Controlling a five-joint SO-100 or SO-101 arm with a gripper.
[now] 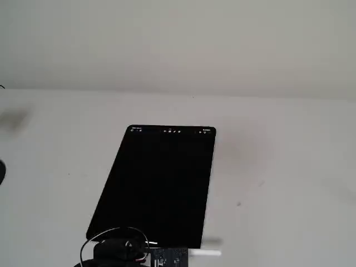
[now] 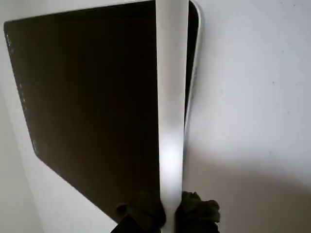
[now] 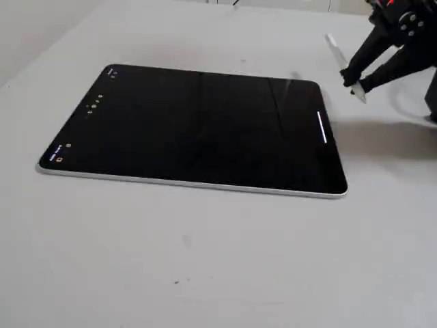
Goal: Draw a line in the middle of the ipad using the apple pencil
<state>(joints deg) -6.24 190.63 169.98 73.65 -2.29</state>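
Observation:
The ipad (image 3: 198, 123) lies flat on the pale table, with its black screen up and tiny icons along its far short edge (image 1: 171, 131). A short thin white line (image 3: 321, 128) shows on the screen close to the short edge nearest the arm. My gripper (image 3: 355, 78) is shut on the apple pencil (image 3: 339, 56), a white rod held tilted in the air just beyond that edge. In the wrist view the pencil (image 2: 171, 111) runs up the picture over the ipad's (image 2: 97, 97) rim, between my dark fingers (image 2: 146, 216). The pencil (image 1: 204, 253) also shows in a fixed view.
The arm's dark body and a looped cable (image 1: 105, 238) overlap the ipad's near edge. A dark object (image 1: 1, 172) sits at the table's left border. A plain wall (image 1: 178, 39) rises behind the table. Bare tabletop (image 3: 205, 260) surrounds the ipad.

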